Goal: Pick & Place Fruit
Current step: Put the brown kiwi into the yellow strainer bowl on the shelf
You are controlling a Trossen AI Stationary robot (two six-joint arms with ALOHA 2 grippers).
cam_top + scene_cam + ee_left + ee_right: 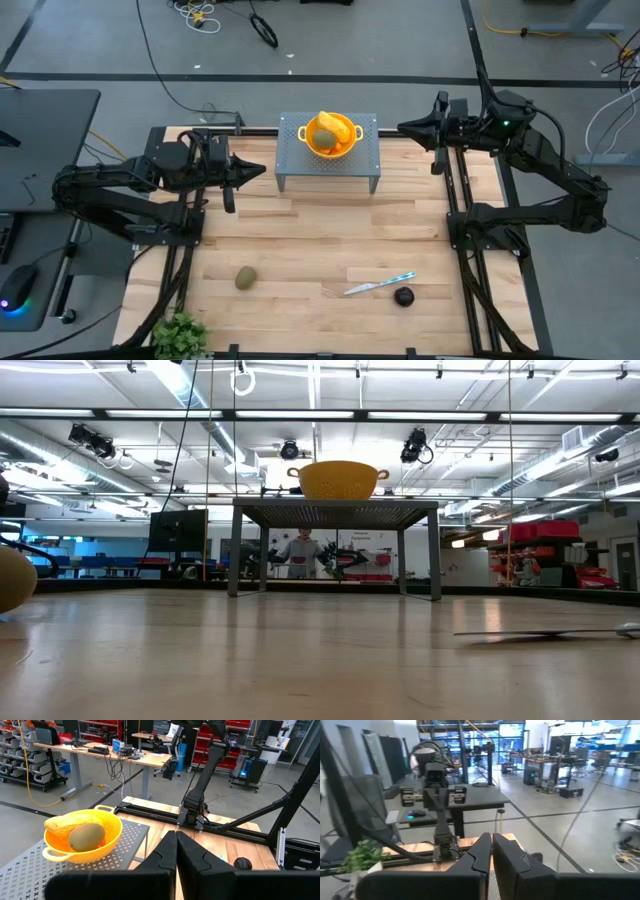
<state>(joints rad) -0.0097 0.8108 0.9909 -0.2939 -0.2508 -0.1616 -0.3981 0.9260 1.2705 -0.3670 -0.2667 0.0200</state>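
A yellow two-handled bowl (330,135) stands on a grey perforated stand (300,165) at the table's far middle. In it lie a yellow-orange oblong fruit (65,822) and an olive-brown oval (86,835). A second olive-brown oval (245,278) rests on the table near the front left. A dark round fruit (403,296) sits near the front right. My left gripper (262,168) hovers shut, left of the stand. My right gripper (400,127) hovers shut, right of the stand, with nothing between its fingers (480,852).
A slim knife (380,285) with a pale blue handle lies beside the dark fruit. A small green plant (180,335) stands at the near left corner. Black frame rails run along both table sides. A person (303,550) stands far behind the table.
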